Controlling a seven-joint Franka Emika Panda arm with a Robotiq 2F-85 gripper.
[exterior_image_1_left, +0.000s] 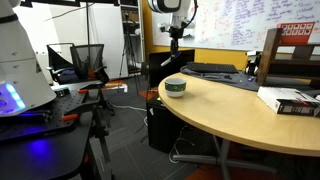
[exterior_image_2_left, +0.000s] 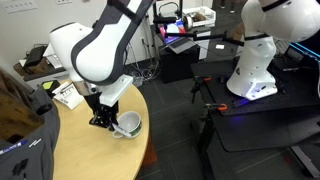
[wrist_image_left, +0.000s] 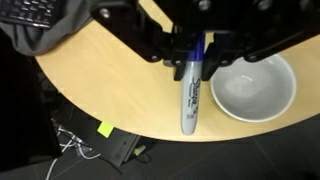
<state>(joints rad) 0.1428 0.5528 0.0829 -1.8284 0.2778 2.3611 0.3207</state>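
Observation:
In the wrist view my gripper (wrist_image_left: 197, 58) comes in from the top, shut on a marker (wrist_image_left: 190, 100) with a blue end. The marker's grey barrel hangs down over the light wooden table (wrist_image_left: 110, 90), and its tip reaches near the table's rounded edge. A white bowl (wrist_image_left: 252, 88) sits just to the marker's right, apart from it. In both exterior views the gripper (exterior_image_2_left: 103, 120) hovers beside the bowl (exterior_image_2_left: 128, 124), which shows a green band (exterior_image_1_left: 175, 87) from the side. The bowl looks empty.
A keyboard (wrist_image_left: 28, 10) and dark cloth (wrist_image_left: 62, 28) lie at the wrist view's top left. In an exterior view a book (exterior_image_1_left: 290, 100), a wooden rack (exterior_image_1_left: 295, 50) and an office chair (exterior_image_1_left: 85, 62) stand around. A white robot body (exterior_image_2_left: 255, 50) stands across the floor.

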